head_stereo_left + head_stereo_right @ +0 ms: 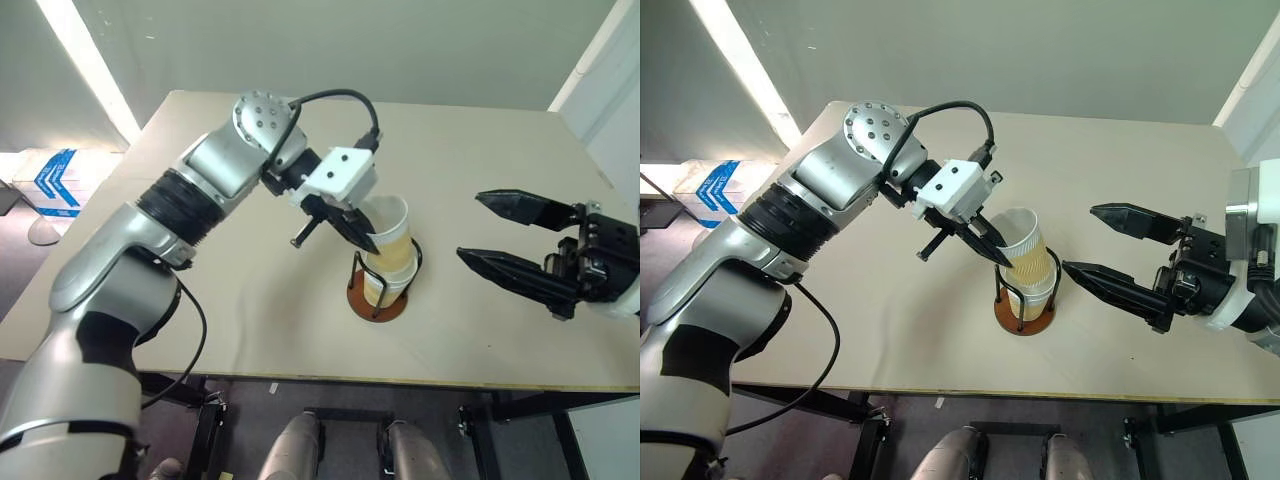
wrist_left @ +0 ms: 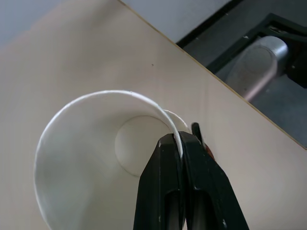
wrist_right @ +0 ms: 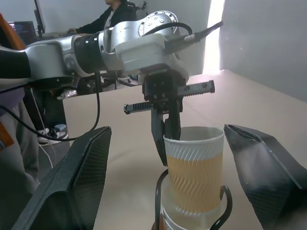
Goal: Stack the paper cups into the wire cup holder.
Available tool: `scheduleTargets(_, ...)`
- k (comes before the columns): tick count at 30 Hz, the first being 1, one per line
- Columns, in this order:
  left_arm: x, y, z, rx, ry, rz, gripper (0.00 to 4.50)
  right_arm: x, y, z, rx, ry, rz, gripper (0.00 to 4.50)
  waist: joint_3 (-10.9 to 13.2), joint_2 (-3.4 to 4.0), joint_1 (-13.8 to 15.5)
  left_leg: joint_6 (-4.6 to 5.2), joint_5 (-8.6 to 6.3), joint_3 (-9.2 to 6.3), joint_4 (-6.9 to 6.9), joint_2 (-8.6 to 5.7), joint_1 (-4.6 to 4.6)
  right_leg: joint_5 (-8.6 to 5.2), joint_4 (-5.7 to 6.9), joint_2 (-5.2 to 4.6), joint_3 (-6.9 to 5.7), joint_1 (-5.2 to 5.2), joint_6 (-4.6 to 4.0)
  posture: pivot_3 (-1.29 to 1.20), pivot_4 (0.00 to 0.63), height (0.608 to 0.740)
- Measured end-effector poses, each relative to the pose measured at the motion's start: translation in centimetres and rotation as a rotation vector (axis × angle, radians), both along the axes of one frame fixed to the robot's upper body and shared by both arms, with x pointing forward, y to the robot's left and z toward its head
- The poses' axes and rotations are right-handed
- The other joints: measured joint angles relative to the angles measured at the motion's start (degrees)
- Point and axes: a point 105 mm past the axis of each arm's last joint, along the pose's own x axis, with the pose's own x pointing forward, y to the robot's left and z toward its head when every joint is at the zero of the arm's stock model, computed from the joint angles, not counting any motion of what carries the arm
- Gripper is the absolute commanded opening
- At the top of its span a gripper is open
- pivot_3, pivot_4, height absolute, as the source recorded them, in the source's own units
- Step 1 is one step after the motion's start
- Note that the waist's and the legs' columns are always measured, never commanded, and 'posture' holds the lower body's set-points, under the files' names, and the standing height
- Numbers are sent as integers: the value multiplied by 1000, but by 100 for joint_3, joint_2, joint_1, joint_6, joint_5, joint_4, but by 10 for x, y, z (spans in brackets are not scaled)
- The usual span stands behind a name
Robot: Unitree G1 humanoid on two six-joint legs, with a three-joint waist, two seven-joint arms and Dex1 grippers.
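Observation:
The wire cup holder (image 1: 378, 304), a reddish-brown disc with black wire loops, stands mid-table. A paper cup (image 1: 384, 290) sits in it, and a second paper cup (image 1: 394, 236) with a white rim and tan ribbed body is nested into that one, leaning slightly. My left gripper (image 1: 367, 240) reaches down from the left and is shut on the near rim of the upper cup; in the left wrist view its fingers (image 2: 165, 163) pinch the cup wall (image 2: 91, 158). My right gripper (image 1: 470, 226) hovers to the right of the holder, open and holding nothing, its fingers (image 3: 72, 187) pointing toward the cups (image 3: 195, 167).
The tan table (image 1: 500, 140) has bare room all around the holder; its front edge (image 1: 420, 383) runs close below the holder. Off the left side of the table a person (image 3: 115, 14) sits at a desk.

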Motion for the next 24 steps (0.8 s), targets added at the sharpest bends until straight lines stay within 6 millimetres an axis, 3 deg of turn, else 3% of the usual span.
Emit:
scheduleTargets(6,2,-5,-8,25,-31,-30,45,0,-1,-2,5,5,-9,3985,0,0,17,5,-2,1,4,-1,1,0,-1,-2,0,4,1,0,150,740)
scheduleTargets(7,3,-8,-11,32,-39,-37,212,0,-1,-2,6,6,-10,3985,0,0,24,6,-3,1,6,-2,2,0,0,-2,0,5,1,0,150,740)
scheduleTargets(10,5,-18,-16,47,-56,-57,876,-1,-1,-3,7,6,-10,3985,0,-1,31,11,-4,3,8,-3,2,1,-2,-4,0,8,2,0,150,740)
scheduleTargets(14,3,-31,-5,21,-76,-82,2324,-1,-1,-3,6,7,-11,3985,2,-3,33,12,-5,9,6,-2,2,1,-5,-4,1,8,4,0,150,740)
scheduleTargets(20,6,-32,11,-35,-81,-57,4440,-1,-4,-2,7,3,-24,3985,2,-3,32,12,-7,15,5,-1,4,-3,-6,-4,4,8,11,0,150,740)
scheduleTargets(24,4,-34,52,-266,-2,-23,4440,0,-5,-2,6,0,-30,3985,3,-5,40,16,-8,31,5,-2,2,-4,-16,-5,13,7,21,0,150,740)
